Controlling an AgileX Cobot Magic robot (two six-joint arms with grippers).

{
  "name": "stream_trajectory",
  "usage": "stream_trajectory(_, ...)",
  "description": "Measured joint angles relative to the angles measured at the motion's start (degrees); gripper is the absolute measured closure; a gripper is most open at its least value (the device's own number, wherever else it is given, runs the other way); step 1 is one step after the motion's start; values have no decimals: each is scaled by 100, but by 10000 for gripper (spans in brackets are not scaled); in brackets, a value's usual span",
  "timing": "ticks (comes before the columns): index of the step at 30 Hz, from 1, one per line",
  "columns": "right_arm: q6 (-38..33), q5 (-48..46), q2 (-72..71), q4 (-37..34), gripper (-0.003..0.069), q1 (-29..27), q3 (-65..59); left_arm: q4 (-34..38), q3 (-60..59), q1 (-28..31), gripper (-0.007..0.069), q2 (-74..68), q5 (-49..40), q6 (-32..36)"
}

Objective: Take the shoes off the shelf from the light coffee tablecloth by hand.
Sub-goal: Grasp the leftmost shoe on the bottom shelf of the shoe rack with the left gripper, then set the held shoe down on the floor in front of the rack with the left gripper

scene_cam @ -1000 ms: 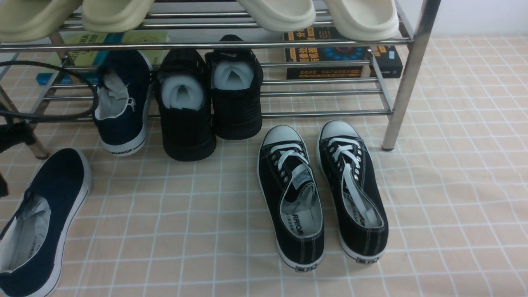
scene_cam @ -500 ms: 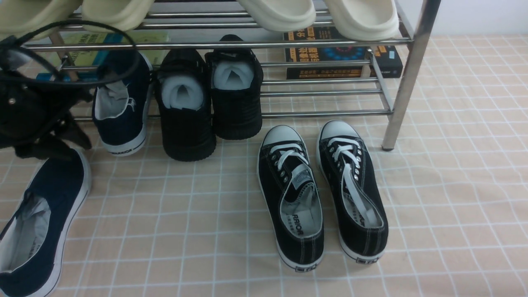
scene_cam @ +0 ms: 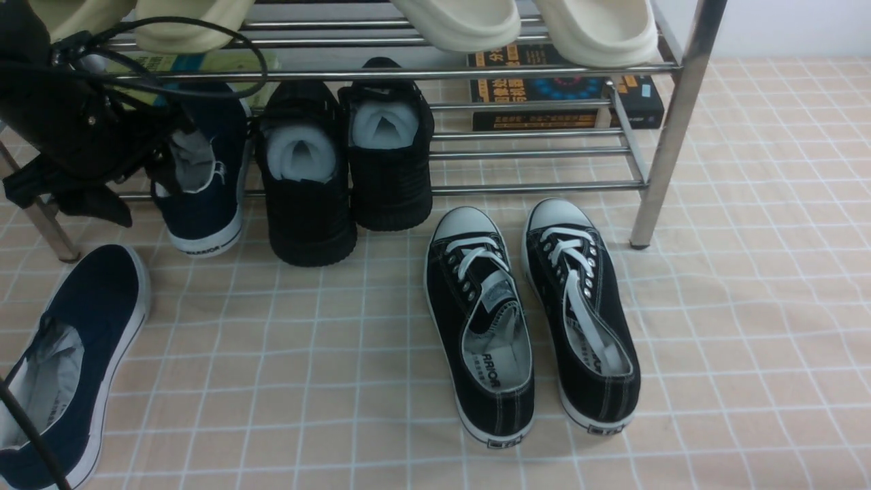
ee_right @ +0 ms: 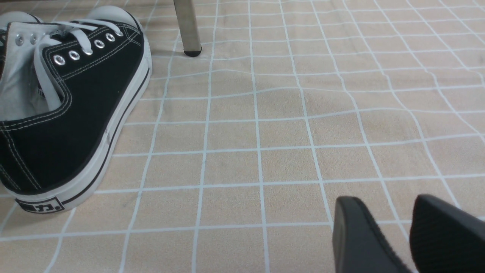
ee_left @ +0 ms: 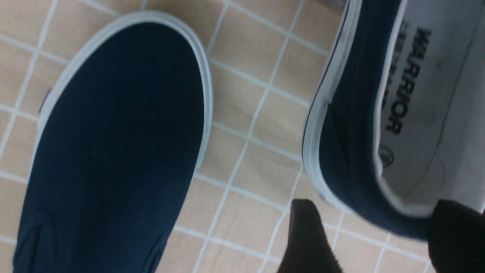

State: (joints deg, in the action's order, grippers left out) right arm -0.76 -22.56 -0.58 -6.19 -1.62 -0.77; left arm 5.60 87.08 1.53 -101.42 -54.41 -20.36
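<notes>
Near edge first: right gripper (ee_right: 382,212) is parked low over the tablecloth (scene_cam: 748,340), jaws parted, nothing between them. Not involved.

First navy shoe (scene_cam: 75,340) is already down on the cloth at near left, toe pointing toward the shelf. Laced sneakers (scene_cam: 483,320) sit mid-cloth, well clear of my lane.

Further back: second navy shoe (scene_cam: 204,197) is on the bottom tier of the shelf (scene_cam: 544,185), toe in and heel hanging out over the front bar. I can't tell if the heel touches the cloth. It stands just beside the black chunky pair (scene_cam: 306,211).

Left gripper (ee_left: 373,231) is at that heel, jaws spread wide and holding nothing. In the wrist view one finger (ee_left: 307,242) is outside the sole and the other (ee_left: 454,235) is over the lining, so the heel wall sits between them.

My read is that this is the pre-grasp on shoe two. The plan:
- drop a touch deeper so the pads catch canvas plus sole edge, not just the rim
- close firmly, as the canvas wall will probably fold
- lift the heel off the bar, then pull straight back toward me
- don't swing toward the black pair
- set it down beside shoe one

Risk: the cable (scene_cam: 204,41) loops close to the upper bars and could snag.
</notes>
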Motion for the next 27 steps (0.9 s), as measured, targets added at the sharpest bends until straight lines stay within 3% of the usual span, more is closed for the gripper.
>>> stream_trajectory(17,0,0,0,0,421,0,0,-313,27,0,233,-563,936,-61)
stream_trajectory(20,0,0,0,0,421,0,0,-313,27,0,317,-777,982,-61)
stream_trajectory(24,0,0,0,0,421,0,0,-215,27,0,545,-755,969,-46)
stream_trajectory(27,0,0,0,0,421,0,0,-181,14,0,597,-560,623,75)
